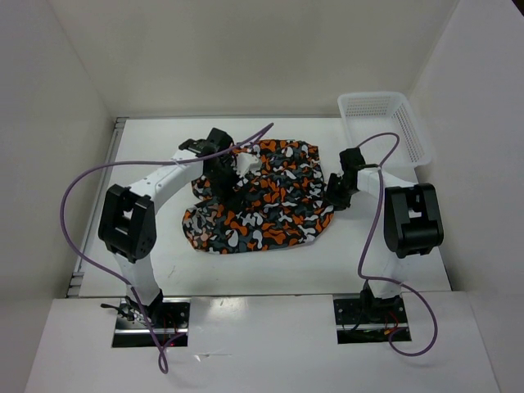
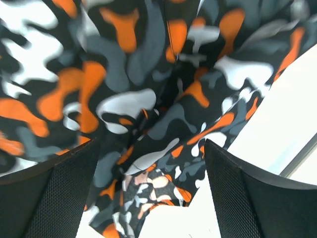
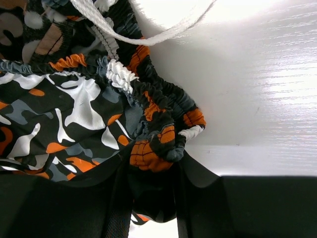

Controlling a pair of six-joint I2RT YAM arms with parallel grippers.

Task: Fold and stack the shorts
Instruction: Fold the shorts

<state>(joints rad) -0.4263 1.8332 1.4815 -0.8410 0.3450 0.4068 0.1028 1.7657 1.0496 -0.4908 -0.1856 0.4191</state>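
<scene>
The shorts (image 1: 262, 196), in an orange, white, black and grey-teal camouflage print, lie crumpled in the middle of the table. My left gripper (image 1: 225, 178) hovers over their left part. In the left wrist view it (image 2: 151, 198) is open, its fingers (image 2: 49, 198) wide apart with the cloth (image 2: 138, 99) spread beneath and between them. My right gripper (image 1: 336, 194) is at the shorts' right edge. In the right wrist view it (image 3: 151, 173) is part open around a bunch of the elastic waistband (image 3: 153, 148). A white drawstring (image 3: 148, 37) loops over the table beyond it.
A white plastic lattice basket (image 1: 385, 127) stands at the back right of the white table (image 1: 147, 155). White walls enclose the left, back and right sides. A purple cable (image 1: 82, 188) arcs off the left arm.
</scene>
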